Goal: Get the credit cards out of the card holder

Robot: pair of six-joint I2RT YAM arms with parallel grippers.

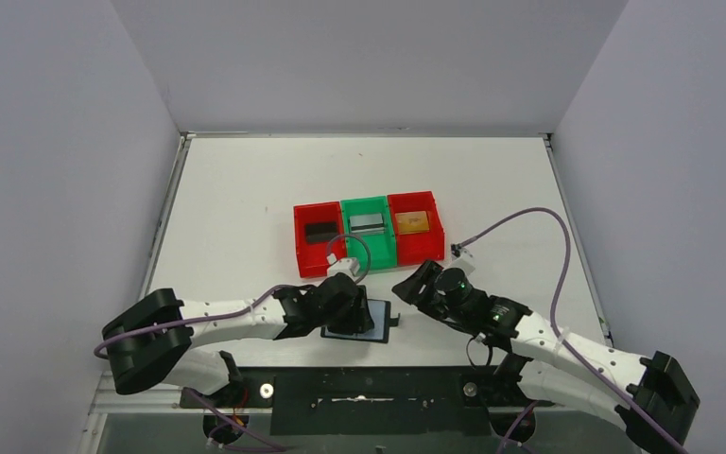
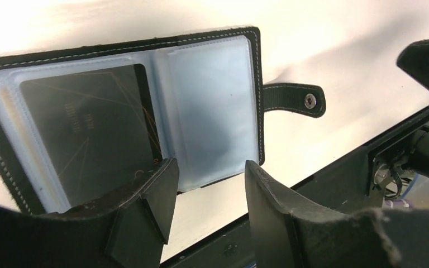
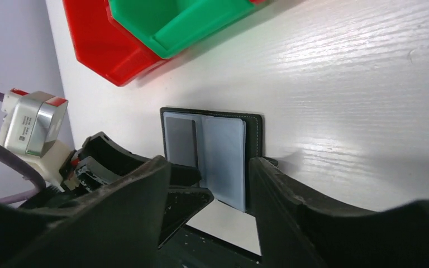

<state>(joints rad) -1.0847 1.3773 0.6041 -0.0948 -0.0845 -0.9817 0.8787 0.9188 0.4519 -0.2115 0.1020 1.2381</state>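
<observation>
Student: Closest in the overhead view are the two arm bases at the near edge of the table (image 1: 246,189). What lies just beyond them?

Tutor: Card holder (image 1: 361,322), opened flat at the near edge, about mid-width. Left gripper (image 1: 348,310) sits over its left half. Right gripper (image 1: 405,284) hangs just to its right, apart from it. Near the table's middle, three bins stand touching in a row. They are the left red bin (image 1: 304,253) with a black card (image 1: 319,232), the green bin (image 1: 378,255) with a silver card (image 1: 367,223), and the right red bin (image 1: 431,244) with a gold card (image 1: 412,222).

Student: And the left wrist view?

Tutor: Left gripper (image 2: 209,170), jaws parted, nothing between them. One finger (image 2: 151,195) overlaps the near edge of the holder's left page; whether it touches cannot be told. Card holder (image 2: 218,106) shows clear pockets, with a dark card (image 2: 89,134) bearing thin gold lines in the left one. Closing tab (image 2: 293,100), with a snap, juts from the holder's right edge onto the table.

Student: The right wrist view?

Tutor: Right gripper (image 3: 209,167), jaws likewise parted and holding nothing. Seen between them, card holder (image 3: 223,151) lies open on the table, with the left gripper's fingers (image 3: 109,159) at its left side. Green bin (image 3: 184,22) and a red bin (image 3: 100,56) stand side by side towards the table's middle.
</observation>
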